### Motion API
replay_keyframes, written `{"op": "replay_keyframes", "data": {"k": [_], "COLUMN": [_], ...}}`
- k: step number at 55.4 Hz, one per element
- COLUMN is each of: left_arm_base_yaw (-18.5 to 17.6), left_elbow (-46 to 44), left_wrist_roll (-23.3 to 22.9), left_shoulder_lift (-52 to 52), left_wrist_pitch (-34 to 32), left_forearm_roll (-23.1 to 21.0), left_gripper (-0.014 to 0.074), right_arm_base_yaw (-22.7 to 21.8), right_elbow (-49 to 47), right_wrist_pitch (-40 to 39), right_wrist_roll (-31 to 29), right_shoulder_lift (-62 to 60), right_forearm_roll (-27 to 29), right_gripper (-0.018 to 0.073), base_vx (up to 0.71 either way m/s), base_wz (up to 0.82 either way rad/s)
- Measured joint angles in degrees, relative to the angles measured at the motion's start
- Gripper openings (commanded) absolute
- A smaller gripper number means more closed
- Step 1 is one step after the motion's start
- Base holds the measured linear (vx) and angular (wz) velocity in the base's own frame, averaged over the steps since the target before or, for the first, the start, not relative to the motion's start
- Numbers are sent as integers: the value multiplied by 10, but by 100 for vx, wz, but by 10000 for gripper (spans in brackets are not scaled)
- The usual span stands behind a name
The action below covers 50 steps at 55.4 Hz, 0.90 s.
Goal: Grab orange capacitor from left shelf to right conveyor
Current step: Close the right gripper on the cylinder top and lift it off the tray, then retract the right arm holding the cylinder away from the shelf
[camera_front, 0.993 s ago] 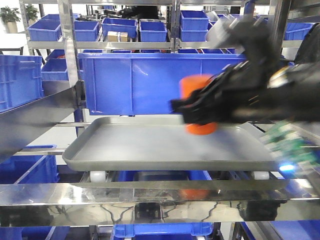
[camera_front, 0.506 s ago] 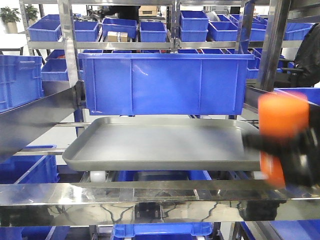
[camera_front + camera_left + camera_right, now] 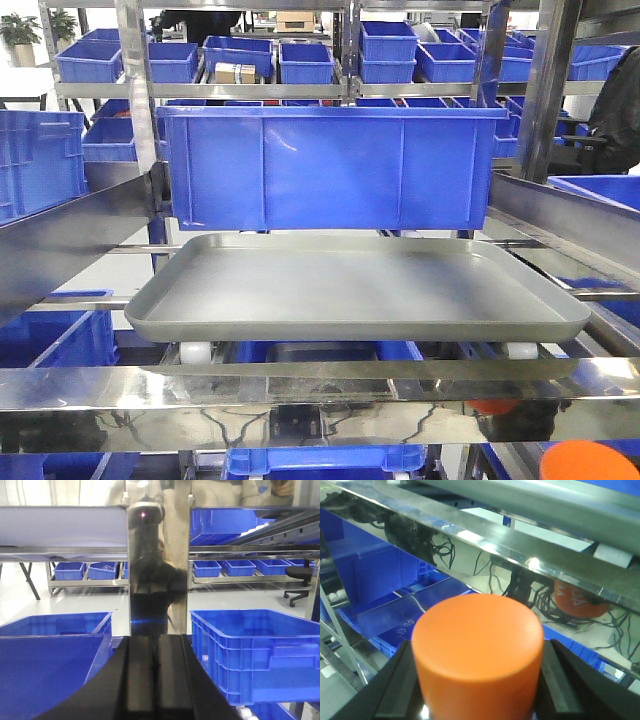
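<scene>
The orange capacitor (image 3: 477, 650) fills the right wrist view, standing upright between the black fingers (image 3: 402, 680) of my right gripper (image 3: 479, 672), which is shut on it. In the front view only its orange top (image 3: 592, 463) shows, at the bottom right corner below the left shelf's front steel rail (image 3: 300, 390). The shelf's grey tray (image 3: 350, 325) holds nothing. My left gripper (image 3: 155, 640) is shut and empty, pointing at a shiny steel post (image 3: 157, 555). The right conveyor is out of view.
A large blue bin (image 3: 330, 170) stands behind the tray, with several smaller ones on the racks beyond. Blue bins (image 3: 255, 650) flank the left gripper. A steel rail (image 3: 520, 545) runs just above the capacitor, with blue bins (image 3: 375, 570) below it.
My right gripper has carried the orange capacitor off the tray, to the right and down below the front rail. The tray is now bare and the arm has left the front view.
</scene>
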Motion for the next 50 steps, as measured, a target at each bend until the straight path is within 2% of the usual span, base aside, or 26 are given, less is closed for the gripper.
{"op": "replay_keyframes", "data": {"k": [50], "left_arm_base_yaw": [0], "left_elbow": [0], "left_wrist_roll": [0], "left_shoulder_lift": [0], "left_wrist_pitch": [0], "left_forearm_roll": [0], "left_gripper": [-6], "right_arm_base_yaw": [0], "right_elbow": [0], "right_wrist_pitch": [0], "right_wrist_roll": [0], "right_shoulder_lift": [0], "right_forearm_roll": [-2], "right_gripper": [316], "base_vx": [0], "base_wz": [0]}}
